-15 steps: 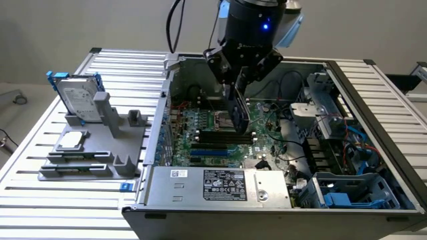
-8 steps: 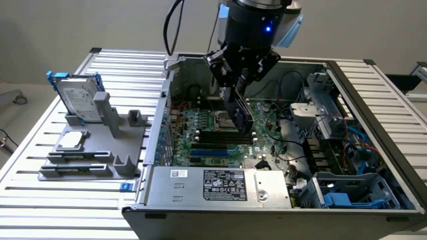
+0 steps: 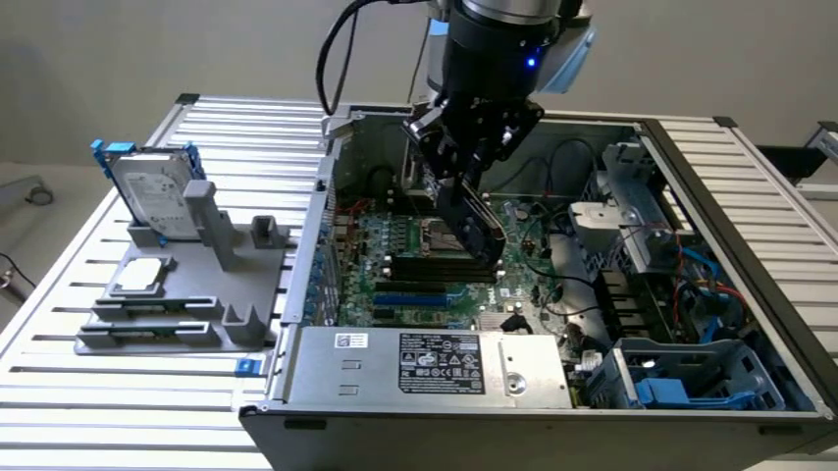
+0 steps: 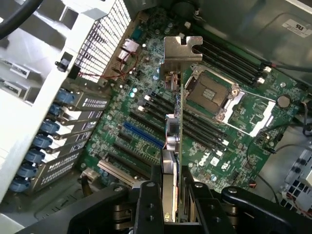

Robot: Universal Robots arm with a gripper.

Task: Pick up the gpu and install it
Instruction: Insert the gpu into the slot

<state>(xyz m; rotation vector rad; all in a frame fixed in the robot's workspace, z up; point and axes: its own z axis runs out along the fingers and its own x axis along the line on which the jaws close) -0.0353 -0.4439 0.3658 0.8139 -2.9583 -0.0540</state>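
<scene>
Exterior view: the gripper (image 3: 458,162) is clamped on the gpu (image 3: 474,224), which hangs tilted inside the open case (image 3: 321,196), over the motherboard (image 3: 392,250). The power supply (image 3: 433,363) carries a label too small to read.

Wrist view: the gripper (image 4: 174,207) pinches the gpu (image 4: 174,131) edge-on, with the silver bracket (image 4: 182,48) at the far end, near the CPU socket. The step probably calls for squaring the card's edge to a slot line and keeping it upright. White print (image 4: 204,160) on the board looks like Dell.
</scene>
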